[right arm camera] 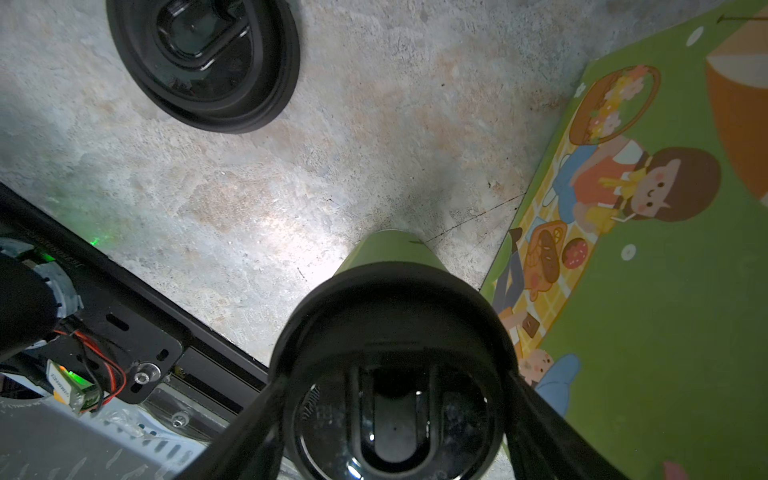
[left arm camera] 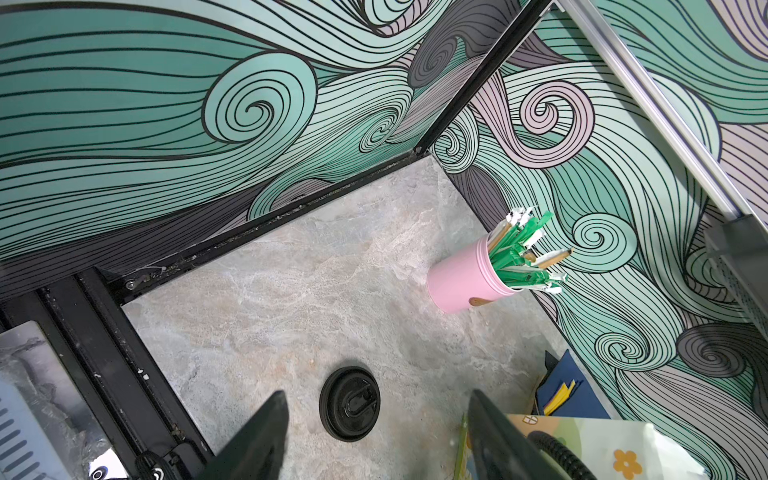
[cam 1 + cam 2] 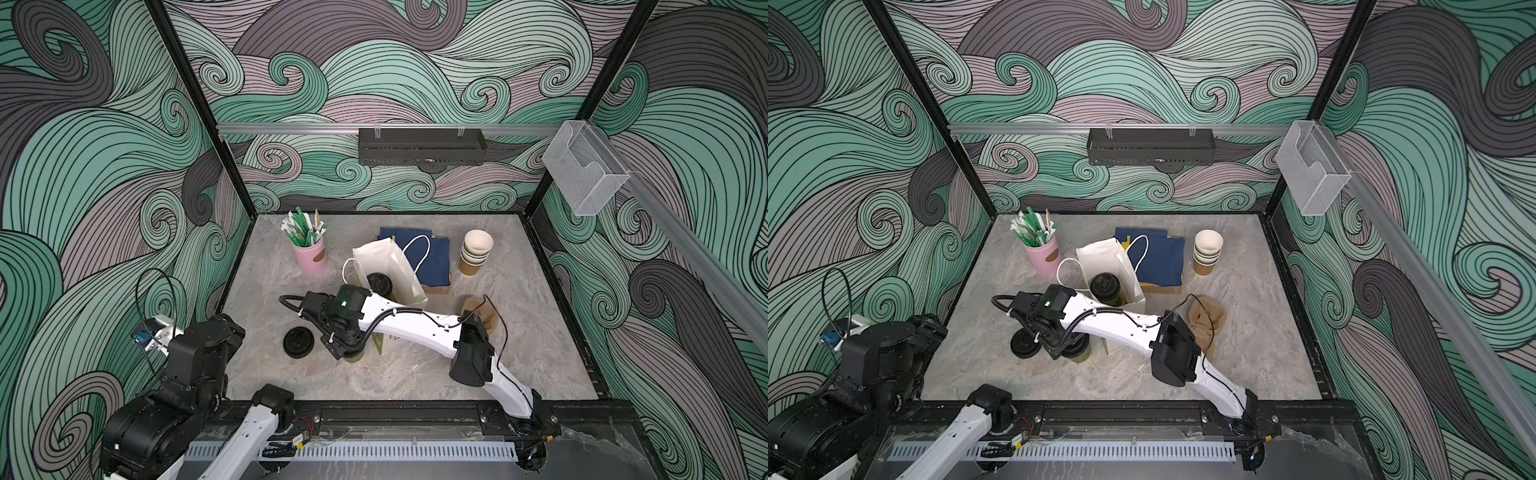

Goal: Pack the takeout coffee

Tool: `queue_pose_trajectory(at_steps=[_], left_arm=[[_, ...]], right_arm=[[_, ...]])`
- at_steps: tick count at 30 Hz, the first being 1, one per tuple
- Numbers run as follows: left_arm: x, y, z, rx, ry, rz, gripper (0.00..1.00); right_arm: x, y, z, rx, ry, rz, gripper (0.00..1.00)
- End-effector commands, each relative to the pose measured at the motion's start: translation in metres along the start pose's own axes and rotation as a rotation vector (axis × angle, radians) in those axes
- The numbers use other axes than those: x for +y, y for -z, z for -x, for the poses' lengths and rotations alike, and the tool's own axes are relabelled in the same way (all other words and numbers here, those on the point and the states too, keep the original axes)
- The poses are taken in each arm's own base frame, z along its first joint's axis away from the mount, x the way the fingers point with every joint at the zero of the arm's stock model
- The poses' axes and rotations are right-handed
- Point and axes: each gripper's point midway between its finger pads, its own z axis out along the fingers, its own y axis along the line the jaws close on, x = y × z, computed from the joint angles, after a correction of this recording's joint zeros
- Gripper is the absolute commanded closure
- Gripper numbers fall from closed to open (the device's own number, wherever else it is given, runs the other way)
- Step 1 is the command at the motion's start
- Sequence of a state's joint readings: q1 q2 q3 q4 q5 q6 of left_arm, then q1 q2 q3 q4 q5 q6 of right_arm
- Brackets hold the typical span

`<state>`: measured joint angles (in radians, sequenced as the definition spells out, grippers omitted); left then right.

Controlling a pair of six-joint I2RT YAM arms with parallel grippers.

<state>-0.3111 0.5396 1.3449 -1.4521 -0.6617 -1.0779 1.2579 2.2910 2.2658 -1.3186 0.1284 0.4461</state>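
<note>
One coffee cup (image 3: 1106, 286) stands upright inside the white paper bag (image 3: 1100, 253), so half the packing looks done. The second cup (image 1: 386, 249) stands on the table just in front of the bag. The right gripper (image 1: 397, 378) hangs over it from above, fingers spread to either side of its black lid; whether they press the rim I cannot tell. A top-down hold probably suits lowering it into the bag's open mouth. The left gripper (image 2: 378, 395) sits by the left wall, fingers spread and empty, likely keeping clear. A loose lid (image 3: 298, 341) lies nearby. The table (image 3: 415, 374) is grey marbled stone, enclosed by green swirling wave panels
</note>
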Motion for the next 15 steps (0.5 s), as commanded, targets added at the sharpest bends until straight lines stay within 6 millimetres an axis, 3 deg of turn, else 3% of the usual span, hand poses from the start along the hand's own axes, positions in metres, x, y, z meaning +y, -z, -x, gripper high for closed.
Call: queue_pose_trajectory(at_steps=[1, 15], left_arm=[[-0.002, -0.002, -0.001, 0.006, -0.023, 0.0, 0.3], [-0.009, -0.005, -0.006, 0.028, -0.037, -0.019, 0.3]], right_arm=[[-0.004, -0.003, -0.01, 0.04, -0.004, -0.009, 0.22], [-0.001, 0.012, -0.007, -0.001, 0.023, 0.013, 0.33]])
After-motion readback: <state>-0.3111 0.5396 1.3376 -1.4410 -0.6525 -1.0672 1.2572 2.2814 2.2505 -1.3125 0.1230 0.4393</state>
